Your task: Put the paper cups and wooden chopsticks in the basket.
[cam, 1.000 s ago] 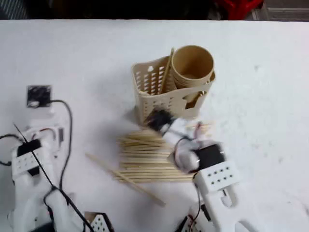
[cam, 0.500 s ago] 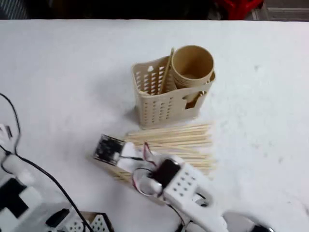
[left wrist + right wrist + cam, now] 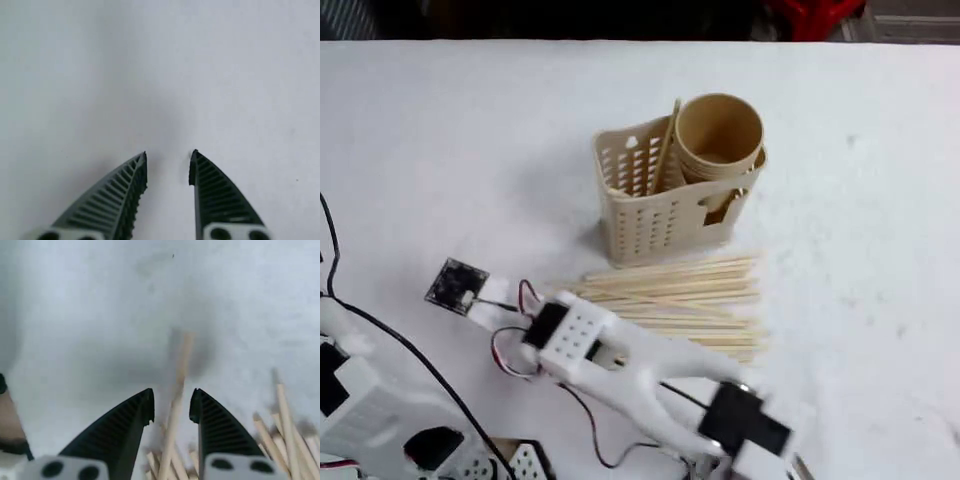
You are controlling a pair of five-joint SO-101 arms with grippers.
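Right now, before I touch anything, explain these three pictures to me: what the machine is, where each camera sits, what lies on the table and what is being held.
These are two small robot arms at a white table. The wide picture comes from a fixed camera looking down. The other two come from a camera on each arm's wrist, looking out past its two-fingered gripper. A basket holds stacked paper cups and one standing chopstick. A pile of wooden chopsticks lies on the table beside it. The left gripper is open over bare table. The right gripper is open too, with a loose chopstick in line with the gap between its fingers. Neither appears to grip anything.
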